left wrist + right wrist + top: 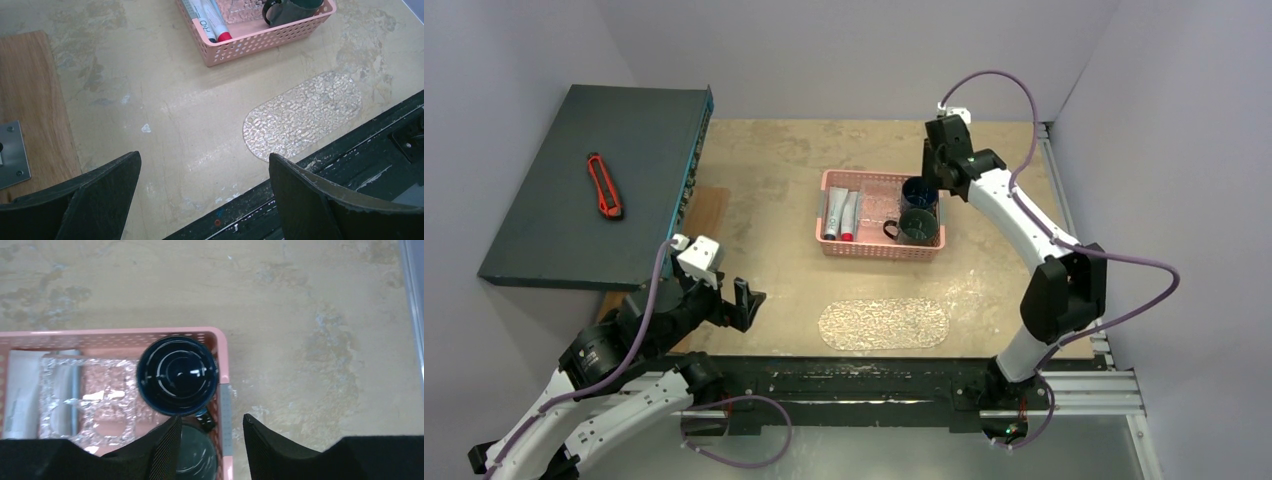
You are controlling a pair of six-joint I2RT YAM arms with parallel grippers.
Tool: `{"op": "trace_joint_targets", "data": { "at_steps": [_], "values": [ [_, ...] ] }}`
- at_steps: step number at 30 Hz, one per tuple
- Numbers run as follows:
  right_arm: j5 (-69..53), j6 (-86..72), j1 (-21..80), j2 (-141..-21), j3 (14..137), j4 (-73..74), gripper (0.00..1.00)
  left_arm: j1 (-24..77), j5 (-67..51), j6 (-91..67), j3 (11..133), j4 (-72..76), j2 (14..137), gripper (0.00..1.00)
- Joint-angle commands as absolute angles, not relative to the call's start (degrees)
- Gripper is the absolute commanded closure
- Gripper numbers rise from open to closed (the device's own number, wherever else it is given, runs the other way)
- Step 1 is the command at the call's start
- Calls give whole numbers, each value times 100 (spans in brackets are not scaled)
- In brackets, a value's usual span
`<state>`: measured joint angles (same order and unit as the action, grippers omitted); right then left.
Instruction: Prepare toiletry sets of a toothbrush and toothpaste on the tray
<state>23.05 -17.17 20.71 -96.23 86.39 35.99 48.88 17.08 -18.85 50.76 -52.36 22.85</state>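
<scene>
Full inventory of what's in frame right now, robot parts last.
basket: 1, pink, centre of the table towards the far side
tubes: 2, silvery with one red and one dark blue cap, left end of basket
blue mug: 1, dark blue, right end of basket, far side
green mug: 1, dark green, right end of basket, near side
clear piece: 1, transparent, textured, middle of basket
tray: 1, clear bumpy oval, near edge of table
panel: 1, dark, left side
knife: 1, red, on panel
board: 1, wooden, at the panel's right edge
table: 1, beige
left gripper: open, near-left
right gripper: open, above the mugs
</scene>
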Motion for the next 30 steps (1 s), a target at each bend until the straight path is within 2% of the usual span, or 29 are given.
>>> {"op": "trace_joint_targets", "data": {
  "at_steps": [1,15,30],
  "values": [
    [2157,-2208,2471,-9359,8879,3658,49,4907,1696,-1802,5063,-5088,2232,1],
    [2163,-3447,3433,-10032,9203,3472,48,4907,1775,-1814,5075,-5117,2119,1],
    [2359,-4044,3534,-10935,9499,3568,50,4910,1731,-1802,5073,-5120,2057,1]
  ]
}}
